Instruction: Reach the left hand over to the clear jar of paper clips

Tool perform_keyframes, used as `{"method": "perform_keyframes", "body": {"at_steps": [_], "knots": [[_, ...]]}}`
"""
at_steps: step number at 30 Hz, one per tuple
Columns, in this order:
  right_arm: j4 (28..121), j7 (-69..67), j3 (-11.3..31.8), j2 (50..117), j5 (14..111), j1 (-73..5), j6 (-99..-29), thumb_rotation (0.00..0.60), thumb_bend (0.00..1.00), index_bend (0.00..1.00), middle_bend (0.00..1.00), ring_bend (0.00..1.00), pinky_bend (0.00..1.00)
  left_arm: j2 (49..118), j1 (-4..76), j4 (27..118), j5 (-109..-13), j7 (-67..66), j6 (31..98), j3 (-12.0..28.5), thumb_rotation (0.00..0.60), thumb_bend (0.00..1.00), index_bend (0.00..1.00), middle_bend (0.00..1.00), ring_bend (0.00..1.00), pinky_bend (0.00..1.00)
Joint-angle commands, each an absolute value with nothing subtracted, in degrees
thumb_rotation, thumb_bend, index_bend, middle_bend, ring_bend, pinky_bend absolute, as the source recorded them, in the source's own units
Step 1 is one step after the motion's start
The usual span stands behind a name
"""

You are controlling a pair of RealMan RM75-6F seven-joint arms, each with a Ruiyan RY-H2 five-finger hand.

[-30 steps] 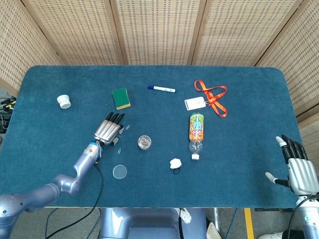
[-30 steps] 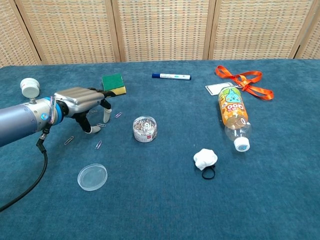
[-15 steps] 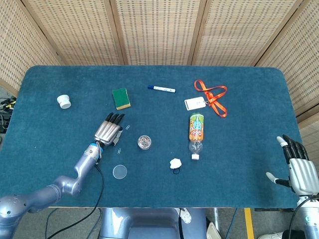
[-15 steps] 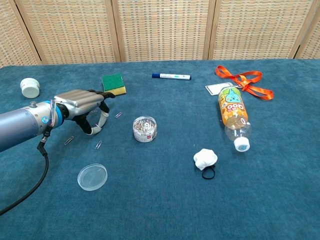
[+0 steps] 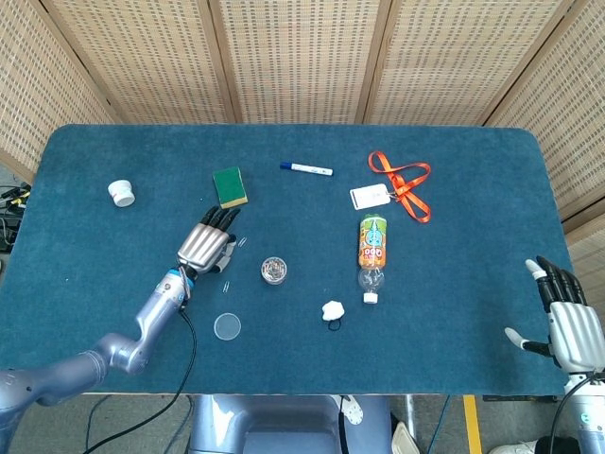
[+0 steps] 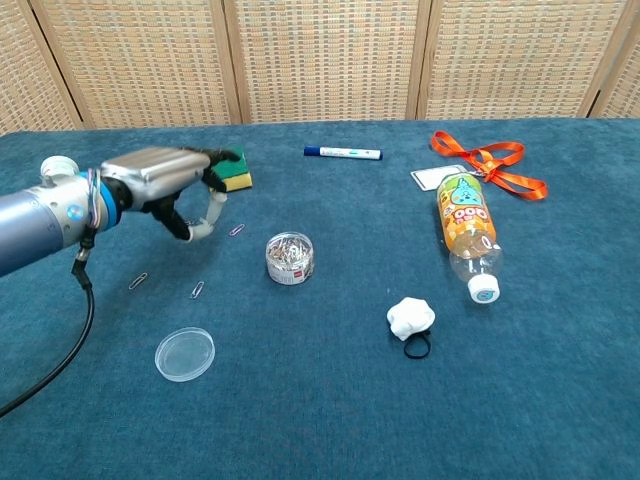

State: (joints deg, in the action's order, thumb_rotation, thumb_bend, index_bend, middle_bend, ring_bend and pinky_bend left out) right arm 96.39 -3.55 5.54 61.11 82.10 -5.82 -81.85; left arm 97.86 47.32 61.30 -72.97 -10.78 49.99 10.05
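Left hand (image 5: 205,247) is up off the bench (image 5: 454,199), palm down, fingers (image 6: 212,212) loosely spread and part-curled, holding a paper clip. Jar (image 5: 274,270) sits at about 4 o'clock from the fingertips in the head view, near but apart, with a loose clip on the cloth between. In the chest view the jar (image 6: 289,258) is right of the left hand (image 6: 165,178) and lower in frame, so the reach looks like a short sideways-and-down move toward bench centre.

Jar is upright, squat, round, no lid on (so no long axis to line up on; any approach angle around it works). It's full of clips. Its likely lid (image 6: 185,354) lies flat on the bench at roughly 7 o'clock from the jar, well apart.

Right hand (image 5: 571,324) is far off at the bench's right front corner, fingers apart and empty, not in the chest view. Left is clearly the nearer hand.

Surface: blue napped cloth, probably grippy; a light jar could tip rather than slide if nudged at the rim.

Room:
- loose clips (image 6: 198,290) are scattered on the cloth below and left of the left hand, one between hand and jar
- sponge (image 5: 230,186) at 12 o'clock from the hand, just beyond the fingertips
- pen (image 5: 305,169), bottle (image 5: 372,253), lanyard (image 5: 402,184) and the white wad (image 5: 332,309) are all well away from the path

Path looks open.
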Motion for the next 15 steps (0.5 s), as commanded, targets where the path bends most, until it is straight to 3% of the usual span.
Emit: {"method": "perform_keyframes", "body": {"at_steps": [1,15], "knots": [[96.4,-3.9,5.6,61.0,82.2,-5.7,-82.1,0.6,0.0,0.0,0.0,0.0,0.0,95.0,47.7,69.5,-76.9,-4.6,53.5,11.5,0.6,0.42,0.71,0.0,0.0,0.0],[96.0,-6.7,5.6,60.0,82.6,-5.0,-83.0,0.6,0.0,0.0,0.0,0.0,0.0,97.2,49.5,73.4,-69.0,-14.2,50.3,12.3,0.6,0.42,0.71,0.0,0.0,0.0]]}}
